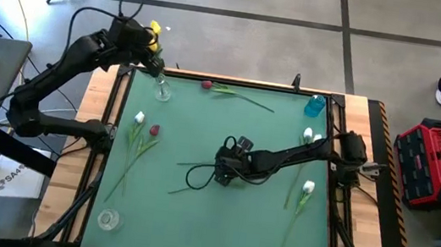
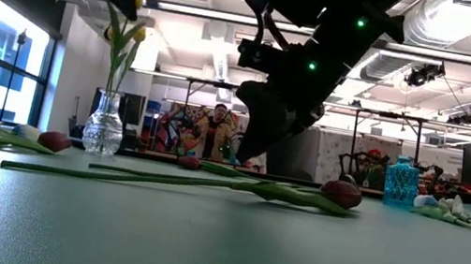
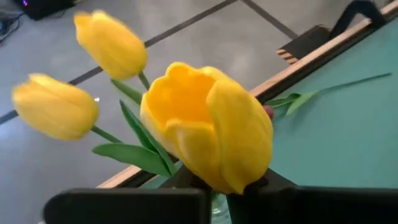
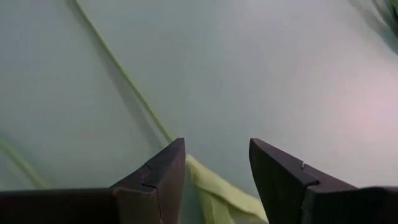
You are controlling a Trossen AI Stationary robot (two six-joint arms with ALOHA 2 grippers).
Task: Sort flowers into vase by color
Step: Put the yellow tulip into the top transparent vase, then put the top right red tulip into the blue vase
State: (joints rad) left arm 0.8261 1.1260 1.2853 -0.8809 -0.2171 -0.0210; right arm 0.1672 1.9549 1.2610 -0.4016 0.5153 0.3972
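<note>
- Left claw (image 1: pixel 154 57) at the green bench's (image 1: pixel 217 217) eleven o'clock corner, clamped on a yellow artificial tulip (image 3: pixel 208 134) over the clear glass vase (image 1: pixel 162 90).
- Right claw (image 4: pixel 214 168) mid-bench, fingers apart, straddling a thin green stem (image 4: pixel 124 74).

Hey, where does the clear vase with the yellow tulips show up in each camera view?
High view: clear vase at the table's far left corner, under the left gripper.
Low view: at left, holding yellow tulips.
Left wrist view: only its rim, below the blooms.
Right wrist view: not in it.
Shared landmark: the blue vase.
</note>
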